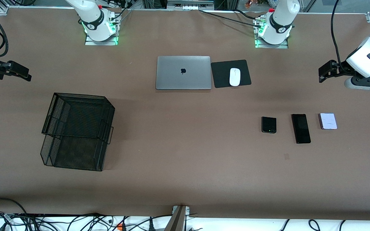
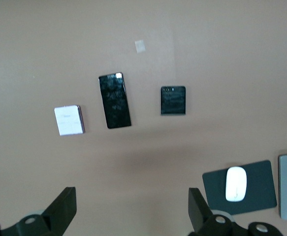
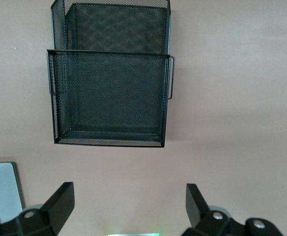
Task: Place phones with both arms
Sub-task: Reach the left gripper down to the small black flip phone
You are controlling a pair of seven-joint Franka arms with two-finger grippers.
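Note:
Three phones lie in a row on the brown table toward the left arm's end: a small squarish black phone, a longer black slab and a small white-lavender phone. The left wrist view shows all three: small black, slab, white-lavender. My left gripper hangs open and empty over bare table at the left arm's end, apart from the phones; its jaws stand wide in the left wrist view. My right gripper is open and empty over bare table at the right arm's end.
A black wire-mesh two-tier tray stands toward the right arm's end and shows in the right wrist view. A closed grey laptop and a white mouse on a black pad lie near the robots' bases.

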